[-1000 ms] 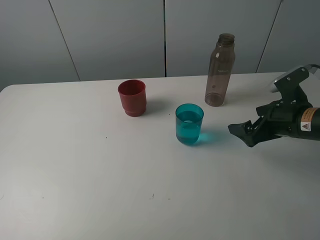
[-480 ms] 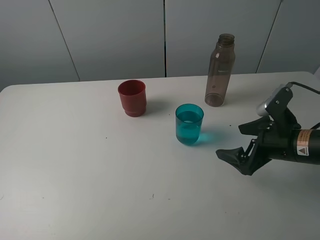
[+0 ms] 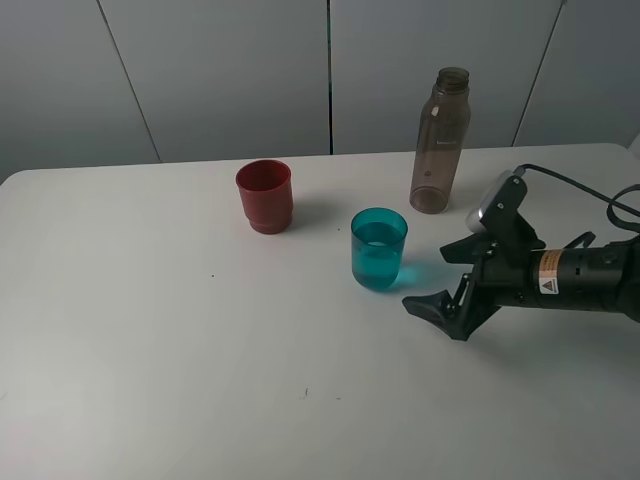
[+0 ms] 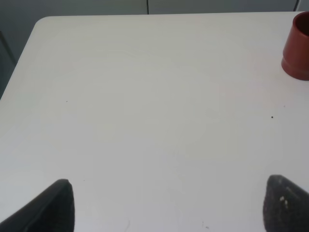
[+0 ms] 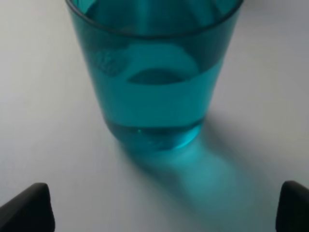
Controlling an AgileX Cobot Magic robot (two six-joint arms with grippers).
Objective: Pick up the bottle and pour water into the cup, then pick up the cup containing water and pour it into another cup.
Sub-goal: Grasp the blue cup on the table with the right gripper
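Note:
The teal cup (image 3: 379, 249) stands upright mid-table, about half full of water. My right gripper (image 3: 428, 278) lies low just to its right, open, its fingers pointing at the cup without touching it. In the right wrist view the cup (image 5: 152, 87) fills the frame ahead of the open right gripper (image 5: 159, 212). The red cup (image 3: 265, 196) stands upright to the back left of the teal one. The smoky bottle (image 3: 440, 140) stands uncapped at the back right. My left gripper (image 4: 169, 208) is open over bare table, with the red cup (image 4: 299, 46) far off at the frame's edge.
The white table (image 3: 150, 330) runs back to a grey panelled wall (image 3: 220, 70). A black cable (image 3: 580, 185) trails from the right arm near the table's right edge. Small dark specks mark the tabletop.
The right gripper has moved left and lower, from the table's right side to just beside the teal cup, staying open. The cups and bottle have not moved.

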